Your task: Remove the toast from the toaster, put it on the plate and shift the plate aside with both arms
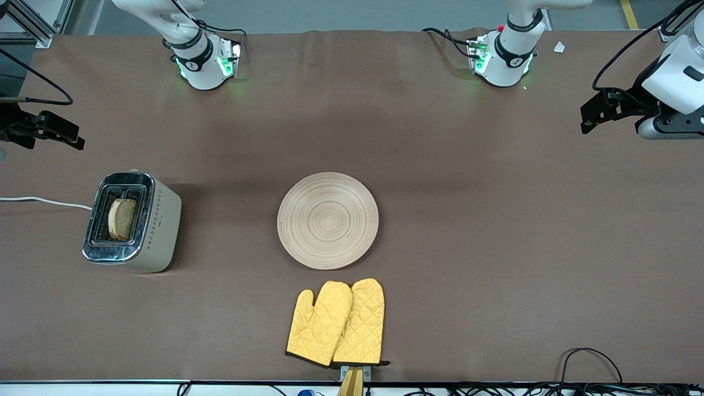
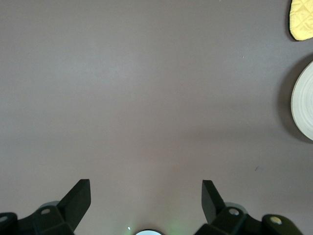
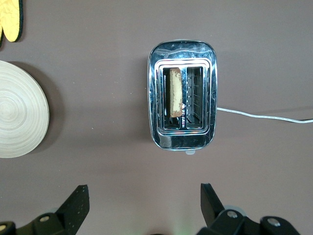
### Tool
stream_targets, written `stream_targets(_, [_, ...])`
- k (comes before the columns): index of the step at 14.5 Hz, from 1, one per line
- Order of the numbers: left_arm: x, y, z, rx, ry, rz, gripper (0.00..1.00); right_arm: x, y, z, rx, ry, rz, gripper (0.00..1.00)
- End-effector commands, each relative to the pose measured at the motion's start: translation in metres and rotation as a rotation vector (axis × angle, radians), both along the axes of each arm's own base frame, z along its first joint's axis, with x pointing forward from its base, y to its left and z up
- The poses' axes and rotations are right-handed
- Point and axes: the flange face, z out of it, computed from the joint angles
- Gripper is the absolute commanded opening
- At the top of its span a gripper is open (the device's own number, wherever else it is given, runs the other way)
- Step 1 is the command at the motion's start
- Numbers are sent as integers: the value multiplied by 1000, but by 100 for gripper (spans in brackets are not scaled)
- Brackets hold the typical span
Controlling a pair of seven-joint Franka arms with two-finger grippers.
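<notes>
Nothing was done yet: the toast (image 1: 122, 218) sat in the toaster (image 1: 132, 223) at nine o'clock of the empty plate (image 1: 328, 220), while the left gripper (image 1: 597, 113) and right gripper (image 1: 49, 132) hung wide-jawed above the tabletop's (image 1: 495, 220) ends.

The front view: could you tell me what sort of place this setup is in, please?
Probably a robotics lab staged as a kitchen: two bench-mounted arms, a brown-covered table edged with cables, and only a toaster, plate and oven mitts.
</notes>
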Motion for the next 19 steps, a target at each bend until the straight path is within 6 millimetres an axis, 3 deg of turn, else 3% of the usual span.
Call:
stream_targets(1, [-1, 1, 4, 6, -11, -7, 100, -8, 1, 5, 9, -7, 13, 100])
stream_targets(16, [3, 2, 6, 2, -17, -8, 100, -1, 5, 1, 11, -27, 15, 100])
stream_targets(17, [3, 0, 6, 3, -17, -8, 100, 4, 0, -6, 11, -33, 11, 100])
stream_targets(19, [3, -1, 5, 3, -16, -13, 100, 15, -15, -41, 14, -24, -16, 100])
